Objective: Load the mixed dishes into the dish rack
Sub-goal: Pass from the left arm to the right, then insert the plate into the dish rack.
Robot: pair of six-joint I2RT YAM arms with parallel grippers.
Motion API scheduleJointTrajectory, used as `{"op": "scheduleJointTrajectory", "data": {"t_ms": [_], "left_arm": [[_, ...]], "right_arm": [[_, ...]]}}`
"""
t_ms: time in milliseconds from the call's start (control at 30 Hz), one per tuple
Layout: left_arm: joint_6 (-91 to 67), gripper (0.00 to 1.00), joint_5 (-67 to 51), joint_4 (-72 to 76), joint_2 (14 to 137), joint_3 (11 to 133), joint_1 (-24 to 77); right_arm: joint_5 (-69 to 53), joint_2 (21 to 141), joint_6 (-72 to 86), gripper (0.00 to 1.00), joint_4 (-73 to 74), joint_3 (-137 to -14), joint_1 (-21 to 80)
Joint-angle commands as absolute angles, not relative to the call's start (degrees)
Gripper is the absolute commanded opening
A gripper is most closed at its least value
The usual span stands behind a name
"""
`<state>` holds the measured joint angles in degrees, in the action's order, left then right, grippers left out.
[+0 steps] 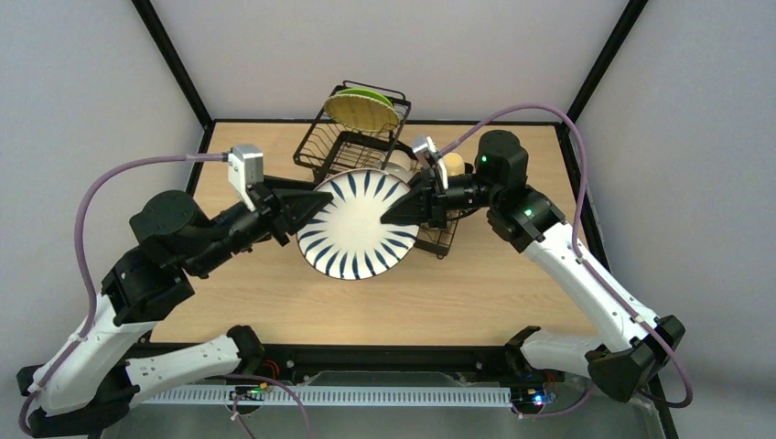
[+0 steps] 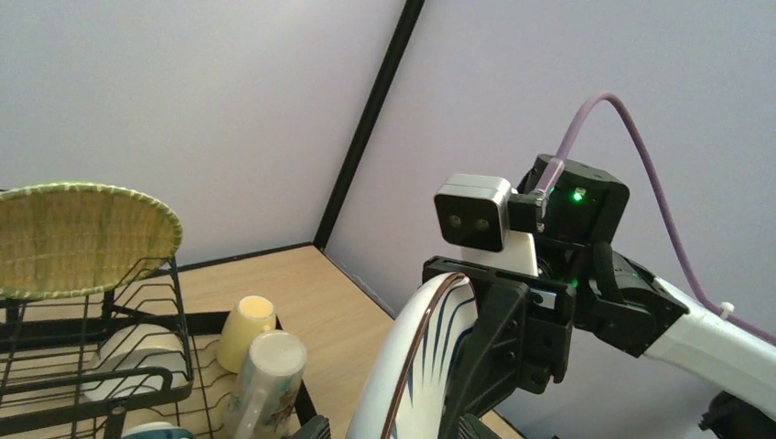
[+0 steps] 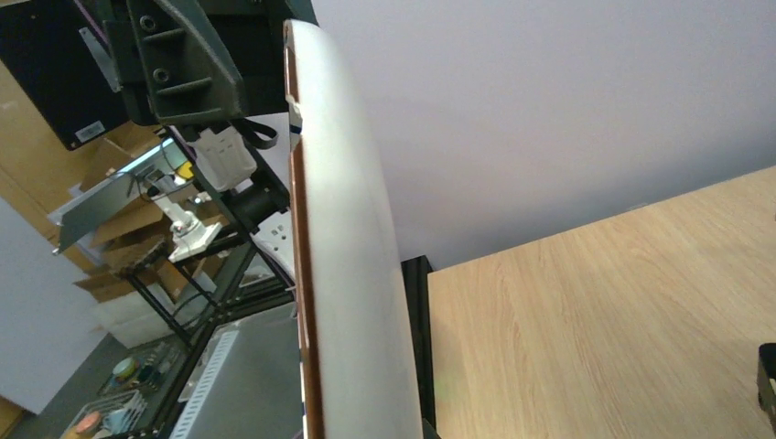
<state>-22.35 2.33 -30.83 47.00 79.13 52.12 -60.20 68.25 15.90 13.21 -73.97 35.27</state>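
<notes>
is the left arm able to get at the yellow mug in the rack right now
Probably not directly: the striped plate, clamped in the right claw, hangs between the left claw and the yellow mug in the dish rack, and the right claw crowds that side too.

Plate (image 1: 355,229): white with dark radiating stripes, held off the table (image 1: 512,293), face up toward the camera.
Left gripper (image 1: 307,208): at the plate's left rim; grip unclear.
Right gripper (image 1: 395,212): fingers over the plate's right rim.
Rack (image 1: 320,146): black wire, just behind the plate.
Round dish (image 1: 361,110): yellowish with a green edge, tilted on the rack's raised tier.
Mug (image 1: 452,165): pale, in the rack beside the right gripper.
</notes>
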Motion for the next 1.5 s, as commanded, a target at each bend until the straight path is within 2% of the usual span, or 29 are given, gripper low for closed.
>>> {"op": "scheduleJointTrajectory", "data": {"t_ms": [0, 367, 633, 867, 1167, 1467], "left_arm": [[-23.68, 0.8, 5.77, -30.38, 46.33, 79.81, 52.38], [-30.18, 0.89, 26.29, -35.17, 42.43, 79.48, 52.38], [-36.12, 0.89, 37.29, -40.21, 40.49, 80.53, 52.38], [-40.69, 0.89, 38.34, -48.79, 42.73, 84.84, 52.38], [-47.23, 0.89, 34.78, -55.1, 40.51, 82.7, 52.37], [-49.65, 0.89, 30.76, -51.44, 39.12, 75.35, 52.38]], "right_arm": [[-58.71, 65.83, 17.22, 0.0, 9.16, -74.86, 35.16], [-56.65, 66.49, 16.29, 0.0, 10.31, -76.75, 34.94], [-51.35, 69.74, 10.57, 0.0, 14.98, -84.0, 34.89], [-44.33, 79.68, 1.28, 0.0, 22.6, -99.28, 34.05], [-35.38, 92.27, -9.38, 0.0, 24.8, -113.58, 32.61], [-30.41, 105.05, -18.33, 0.0, 24.24, -125.54, 30.56]]}}
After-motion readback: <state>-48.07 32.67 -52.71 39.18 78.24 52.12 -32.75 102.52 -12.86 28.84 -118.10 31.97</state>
